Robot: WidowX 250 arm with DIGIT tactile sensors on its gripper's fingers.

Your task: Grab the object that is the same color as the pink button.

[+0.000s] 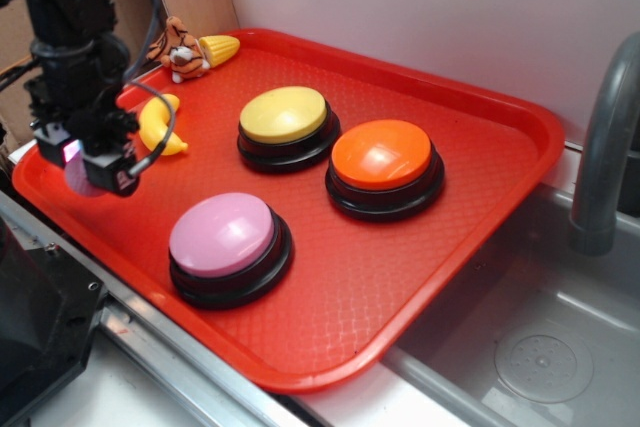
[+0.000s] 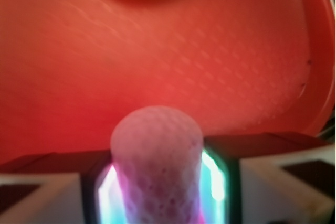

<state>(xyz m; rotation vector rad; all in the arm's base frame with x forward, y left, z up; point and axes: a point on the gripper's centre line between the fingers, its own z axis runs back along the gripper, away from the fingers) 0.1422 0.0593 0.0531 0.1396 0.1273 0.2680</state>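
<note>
The small pink ball (image 2: 156,166) with a dimpled surface is squeezed between my two glowing pads (image 2: 214,174) in the wrist view. In the exterior view my gripper (image 1: 88,169) hangs over the left edge of the red tray (image 1: 470,177), and a bit of the pink ball (image 1: 78,177) shows between the fingers. The pink button (image 1: 224,235), a lilac dome on a black base, stands at the tray's front, to the right of my gripper.
A yellow-domed button (image 1: 284,115) and an orange-domed button (image 1: 382,155) stand behind the pink one. A yellow toy banana (image 1: 158,125), a toy tiger (image 1: 180,47) and a toy corn (image 1: 220,49) lie at the tray's back left. A sink (image 1: 540,347) and a grey faucet (image 1: 605,137) are on the right.
</note>
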